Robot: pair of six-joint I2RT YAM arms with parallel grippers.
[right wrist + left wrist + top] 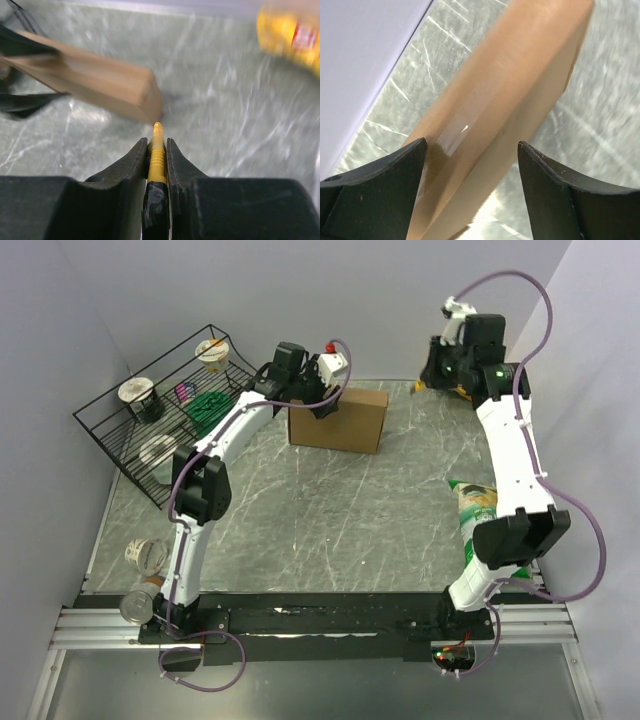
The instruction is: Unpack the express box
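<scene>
A: Top view, first entry?
B: We list the express box [338,418]: plain brown cardboard, unprinted and flat. It stands on a long edge at the far side of the grey marbled surface [330,530], just right of the wire rack [150,435]. The left arm reaches over its left end.

A: Other entries there?
B: We note cups [138,395] in the rack. A green-and-white snack bag [474,502] lies beside the right arm, well apart from the box.

A: Left wrist view?
B: The same box, seen down its narrow upper face: smooth tan board with a glossy strip along it and no markings. The left pincer [472,147] straddles that face, jaws wide, one finger at each side. We cannot tell whether they press the board.

A: Right wrist view?
B: The right pincer [157,142] is closed on a yellow ribbed tool [157,162]. Its tip sits just below the box's near corner, and we cannot tell whether they touch. The box shows blurred and brown, its end face darker. A blurred yellow packet [292,35] lies at upper right.
</scene>
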